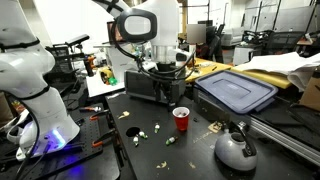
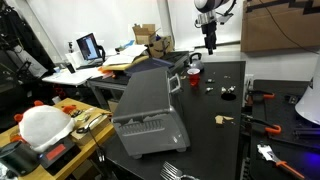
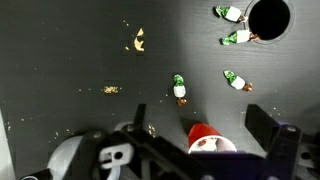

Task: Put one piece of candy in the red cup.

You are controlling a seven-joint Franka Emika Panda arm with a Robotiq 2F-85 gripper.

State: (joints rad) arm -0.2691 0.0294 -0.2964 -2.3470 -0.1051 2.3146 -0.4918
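The red cup (image 1: 181, 119) stands upright on the dark table in front of the toaster oven; it also shows in an exterior view (image 2: 194, 71). In the wrist view the red cup (image 3: 207, 139) lies at the bottom edge, between my fingers' line and below them. My gripper (image 3: 198, 118) is open and holds nothing; it hangs high above the table (image 2: 210, 42). Several wrapped candies lie loose on the table: a green-and-white one (image 3: 179, 88) near the cup, another (image 3: 236, 80) to its right, and two more (image 3: 236, 37) farther off. I cannot tell what is inside the cup.
A grey toaster oven (image 1: 150, 86) stands behind the cup, large in an exterior view (image 2: 148, 110). A silver kettle (image 1: 235, 150) sits at the table's front. A blue-grey bin lid (image 1: 236, 92) lies beside them. A black round hole (image 3: 268, 15) and yellow chipped patches in the table lie among the candies.
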